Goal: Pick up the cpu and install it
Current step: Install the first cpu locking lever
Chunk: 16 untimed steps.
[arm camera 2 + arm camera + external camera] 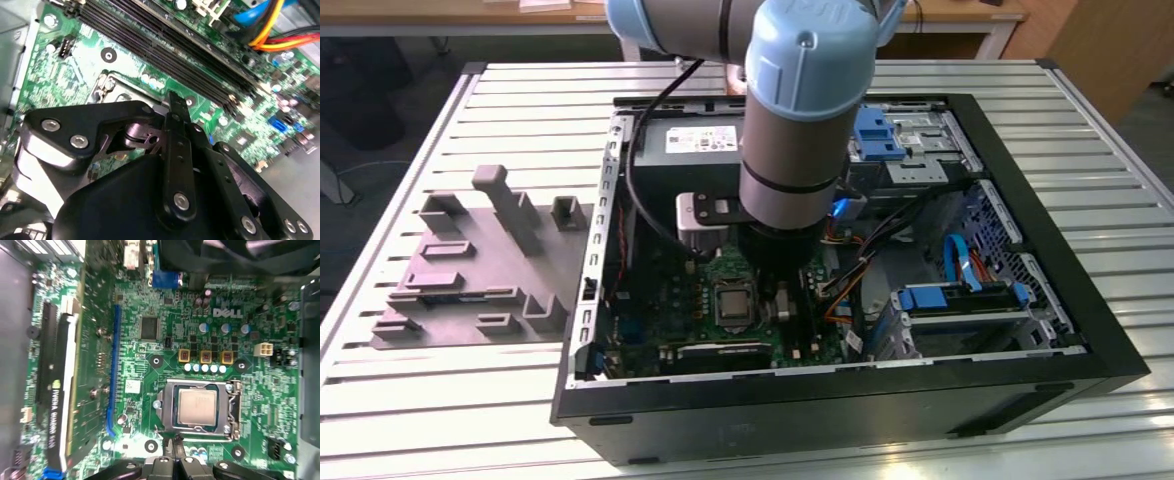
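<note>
The cpu, a small silvery square with a pale rim, lies flat inside the silver socket frame on the green motherboard. In the first wrist view my gripper hovers just beside the socket's edge, apart from the chip. Its black fingertips stand pressed together with nothing between them, above the board beside the socket corner. In the exterior view the arm reaches down into the open computer case, over the socket.
A dark expansion card stands along one side of the board. Black memory slots and orange-yellow cables lie close by. A grey moulded fixture rests on the slatted table at the exterior view's left. Blue drive brackets fill the case's right.
</note>
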{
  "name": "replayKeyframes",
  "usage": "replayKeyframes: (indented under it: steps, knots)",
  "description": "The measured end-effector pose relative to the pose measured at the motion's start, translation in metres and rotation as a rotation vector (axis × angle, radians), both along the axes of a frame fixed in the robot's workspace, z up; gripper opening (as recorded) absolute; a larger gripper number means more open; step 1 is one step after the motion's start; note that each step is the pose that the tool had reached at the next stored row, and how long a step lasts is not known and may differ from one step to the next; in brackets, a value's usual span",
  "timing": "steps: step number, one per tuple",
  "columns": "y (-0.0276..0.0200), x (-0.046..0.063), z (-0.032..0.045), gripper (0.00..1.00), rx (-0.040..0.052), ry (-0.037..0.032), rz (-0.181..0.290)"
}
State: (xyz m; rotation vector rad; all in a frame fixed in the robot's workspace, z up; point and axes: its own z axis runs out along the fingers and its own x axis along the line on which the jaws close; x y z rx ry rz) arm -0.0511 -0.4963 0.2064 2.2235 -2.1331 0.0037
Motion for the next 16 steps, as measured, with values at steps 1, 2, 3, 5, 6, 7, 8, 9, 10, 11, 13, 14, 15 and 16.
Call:
replayKeyframes:
  steps: [1, 2, 3, 5, 6, 7, 8, 9, 10, 11, 13, 14, 15, 16]
  knots:
    - [0.0, 0.0, 0.0044, 0.11, 0.0001, 0.0, 0.0]
    - [0.0, 0.0, 0.0084, 0.11, 0.0, 0.0, 0.0]
    - [0.0, 0.0, 0.0123, 0.11, 0.0001, 0.0, 0.0]
    - [0.0, 0.0, 0.0191, 0.11, -0.0001, 0.0001, 0.0]
    - [0.0, 0.0, 0.022, 0.11, 0.0001, 0.0, 0.0]
    - [0.0, 0.0, 0.0248, 0.11, 0.0003, 0.0, 0.0]
    - [0.0, 0.0, 0.0267, 0.11, 0.0006, 0.0, 0.0]
    - [0.0, 0.0, 0.0272, 0.11, 0.0009, 0.0, 0.0]
    - [0.0, 0.0, 0.0272, 0.11, 0.0011, -0.0001, 0.0]
    - [0.0, 0.0, 0.0272, 0.11, 0.0011, -0.0001, 0.0]
    - [0.0, 0.0, 0.0272, 0.11, 0.0013, 0.0, 0.0]
    - [0.0, 0.0, 0.0272, 0.11, 0.0017, 0.0, 0.0]
    - [0.0, 0.0, 0.0273, 0.11, 0.0017, 0.0, 0.0]
    - [0.0, 0.0, 0.0273, 0.11, 0.0018, 0.0, 0.0]
